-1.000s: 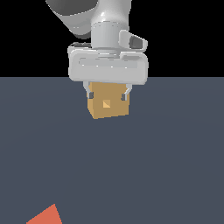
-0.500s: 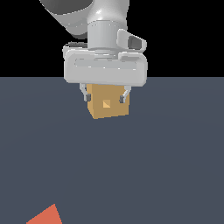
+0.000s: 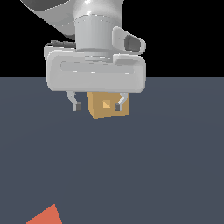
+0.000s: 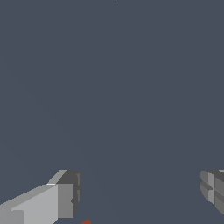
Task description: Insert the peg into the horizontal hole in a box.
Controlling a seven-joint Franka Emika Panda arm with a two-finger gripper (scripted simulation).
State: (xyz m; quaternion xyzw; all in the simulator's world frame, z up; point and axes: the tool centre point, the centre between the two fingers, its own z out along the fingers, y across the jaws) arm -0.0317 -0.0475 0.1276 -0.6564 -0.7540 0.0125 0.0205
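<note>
The tan box (image 3: 97, 110) sits on the dark floor in the exterior view, with the small square hole (image 3: 106, 103) in the face turned to the camera. My gripper (image 3: 98, 106) hangs open and empty in front of the box. One finger shows to the exterior view's left of the box and the other overlaps the box's right edge. Only an orange-red end of the peg (image 3: 43, 215) shows, at the lower left edge of that view and far from the gripper. In the wrist view my gripper (image 4: 140, 194) is open over bare floor, with a speck of the peg (image 4: 86, 222) at the frame's edge.
The dark grey floor (image 3: 166, 166) stretches all round the box. The arm's white hand body (image 3: 96, 74) hides the top of the box.
The gripper looks larger and sits lower in the exterior picture, shifted a little to that view's left. The box and the peg end have not moved.
</note>
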